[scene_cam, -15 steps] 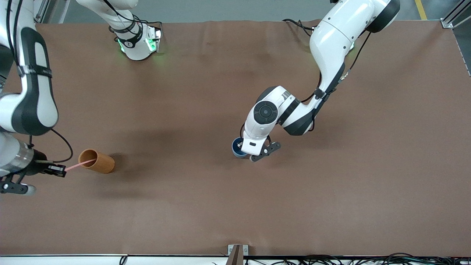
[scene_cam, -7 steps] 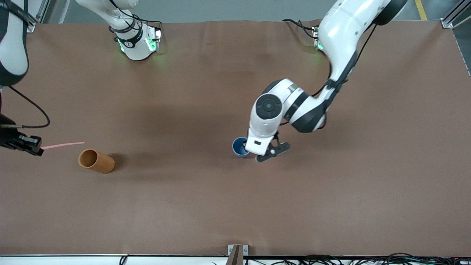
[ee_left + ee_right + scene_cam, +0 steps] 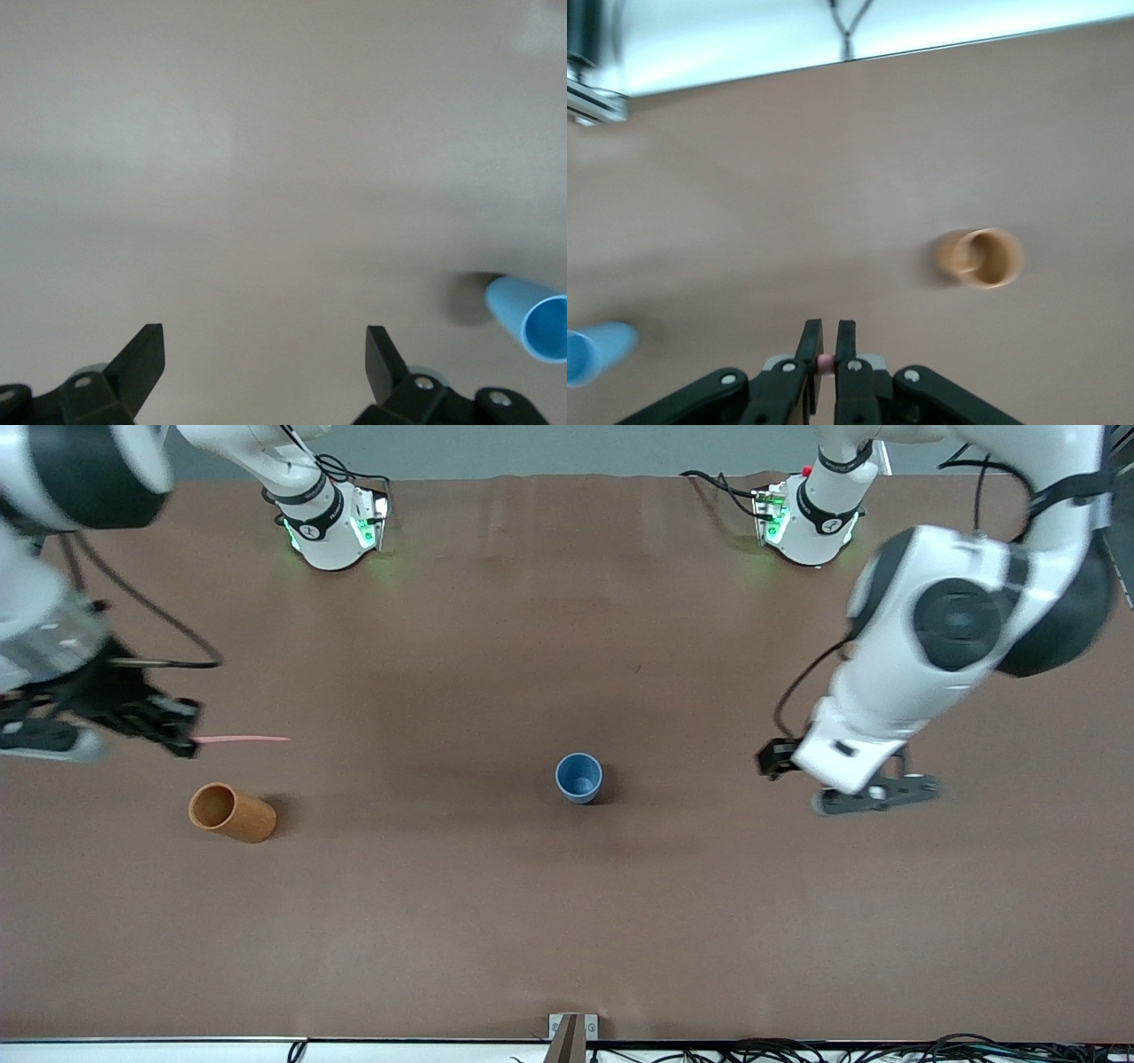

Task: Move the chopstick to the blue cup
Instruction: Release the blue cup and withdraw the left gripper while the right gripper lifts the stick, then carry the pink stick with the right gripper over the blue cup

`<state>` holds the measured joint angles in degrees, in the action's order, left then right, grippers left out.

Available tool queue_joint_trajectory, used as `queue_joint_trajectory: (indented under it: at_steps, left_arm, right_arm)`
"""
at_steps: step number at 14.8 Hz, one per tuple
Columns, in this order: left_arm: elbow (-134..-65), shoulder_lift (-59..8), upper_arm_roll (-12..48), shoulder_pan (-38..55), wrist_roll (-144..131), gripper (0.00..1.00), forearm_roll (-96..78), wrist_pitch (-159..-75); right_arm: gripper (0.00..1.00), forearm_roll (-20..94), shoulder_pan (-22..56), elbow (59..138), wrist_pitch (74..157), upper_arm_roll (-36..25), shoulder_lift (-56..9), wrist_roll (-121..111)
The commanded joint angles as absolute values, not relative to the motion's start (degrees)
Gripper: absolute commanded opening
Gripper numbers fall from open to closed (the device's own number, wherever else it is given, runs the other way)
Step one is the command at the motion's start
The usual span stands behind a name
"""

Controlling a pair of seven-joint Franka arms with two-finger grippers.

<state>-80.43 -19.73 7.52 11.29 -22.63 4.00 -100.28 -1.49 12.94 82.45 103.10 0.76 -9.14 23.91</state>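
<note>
Gripping the pink chopstick in clamped fingers, the right gripper hovers near the table's right-arm edge; the left gripper hangs spread apart, seemingly empty; the blue cup stands mid-table.

The table is covered in a plain, dull brown sheet without pattern. The blue cup is light blue outside with a darker blue inside. The chopstick is pale pink. The wooden cup is orange-brown, its inside a similar warm tone. Both arms are glossy white with black joints. The left gripper has black fingers, as does the right gripper. Green lights glow on the two arm bases.
</note>
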Motion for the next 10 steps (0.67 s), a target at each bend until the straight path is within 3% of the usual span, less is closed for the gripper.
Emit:
queue_joint_trajectory:
  at_steps: [1,7,10]
  left_arm:
    - [-86.82,-12.68,-0.24,11.69,-7.7,1.0,-1.05,-99.41]
    - [-85.78,-3.01,-0.44,8.44,0.0,1.0,-0.88,-88.71]
    - [-87.28,0.26,-0.44,8.52,1.14,1.0,-0.88,-87.19]
  right_arm:
    - [0.0,-1.58,19.67,82.09,108.7,0.26,-11.41,33.29]
    - [0.0,4.47,31.36,80.34,127.76,0.26,-22.21,43.84]
    - [0.0,4.57,35.85,76.73,129.02,0.26,-28.11,48.41]
